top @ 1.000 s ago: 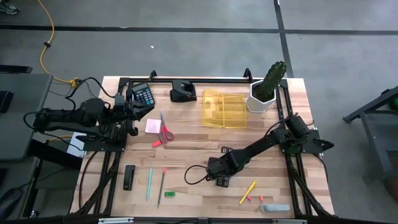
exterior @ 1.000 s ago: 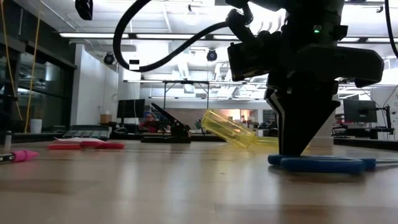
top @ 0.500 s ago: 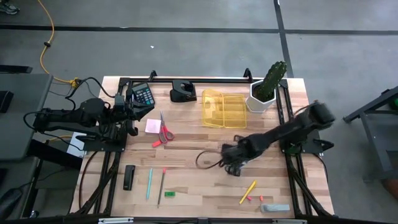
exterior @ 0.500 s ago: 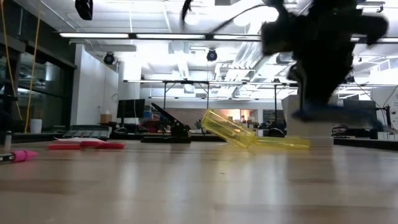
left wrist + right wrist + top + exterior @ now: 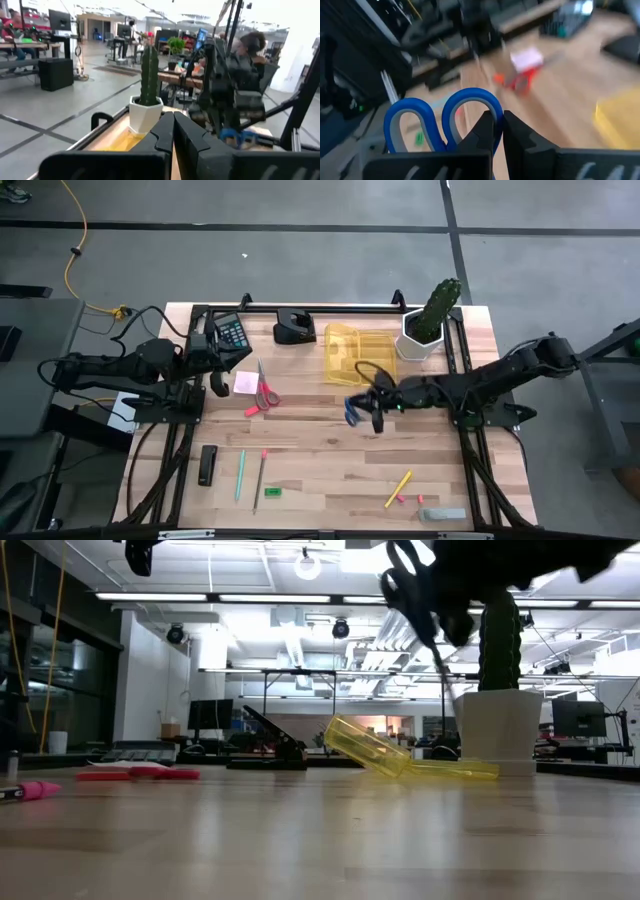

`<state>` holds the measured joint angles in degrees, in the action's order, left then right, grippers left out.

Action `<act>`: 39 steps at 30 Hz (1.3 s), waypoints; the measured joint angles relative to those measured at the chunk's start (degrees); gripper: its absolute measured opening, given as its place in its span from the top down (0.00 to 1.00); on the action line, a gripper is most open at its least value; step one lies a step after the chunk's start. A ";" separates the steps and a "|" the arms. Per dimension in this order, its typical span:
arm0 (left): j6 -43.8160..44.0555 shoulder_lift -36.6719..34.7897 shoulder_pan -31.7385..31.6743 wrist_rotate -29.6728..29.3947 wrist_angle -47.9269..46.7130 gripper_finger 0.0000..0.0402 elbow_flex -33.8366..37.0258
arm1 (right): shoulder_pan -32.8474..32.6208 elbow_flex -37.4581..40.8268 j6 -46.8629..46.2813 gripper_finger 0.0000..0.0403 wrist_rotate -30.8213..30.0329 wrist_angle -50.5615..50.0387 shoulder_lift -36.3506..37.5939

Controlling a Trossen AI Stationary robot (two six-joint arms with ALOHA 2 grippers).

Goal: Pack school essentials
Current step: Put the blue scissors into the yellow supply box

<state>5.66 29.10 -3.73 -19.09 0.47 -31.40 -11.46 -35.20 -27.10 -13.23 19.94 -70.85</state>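
Note:
My right gripper (image 5: 368, 408) hangs over the middle of the table, just near of the open yellow box (image 5: 358, 353), and is shut on the blue-handled scissors (image 5: 352, 410). Left of them on the table lie the red-handled scissors (image 5: 265, 392) and the pale pink pad (image 5: 243, 382). The teal pencil (image 5: 240, 474), brown pencil (image 5: 260, 475) and green eraser (image 5: 273, 493) lie near the front left. The yellow pencil (image 5: 398, 488) and pink bits (image 5: 402, 499) lie near the front right. My left gripper (image 5: 213, 380) waits shut at the left side, holding nothing. My right gripper pinches the blue scissors between its two fingers (image 5: 487, 127), right beside the handle loops (image 5: 470, 107). Both loops stick out past the fingertips. The fingers point roughly level toward the table's left. The scissors are lifted clear of the table; their blades hang down below the fingers.
A black calculator (image 5: 231, 333) and a black stapler-like thing (image 5: 294, 328) sit at the far edge. A cactus in a white pot (image 5: 425, 330) stands right of the yellow box. A flat black bar (image 5: 207, 465) lies front left, a grey piece (image 5: 441, 514) front right.
My right gripper has risen from the table's near middle and gone toward the far edge, up to the yellow box, tipping from pointing down to nearly level. The blue scissors, which lay flat on the wood, have come up with it and hang clear of the table.

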 joint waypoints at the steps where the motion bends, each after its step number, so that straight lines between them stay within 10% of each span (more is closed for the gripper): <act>1: 0.07 0.54 0.00 0.02 0.30 1.00 0.00 | 1.23 -1.12 1.45 1.00 0.15 0.73 -0.14; 27: 6.93 18.38 -8.75 18.59 0.59 1.00 -11.65 | 12.21 -12.70 9.04 1.00 7.13 6.06 -0.39; 39: 6.17 14.97 -8.79 18.46 0.92 1.00 -11.65 | 23.49 -12.77 -7.90 1.00 -11.20 1.01 -5.03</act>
<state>11.84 44.07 -12.51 -0.63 1.39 -43.05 12.04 -47.97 -35.00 -24.43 20.95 -75.88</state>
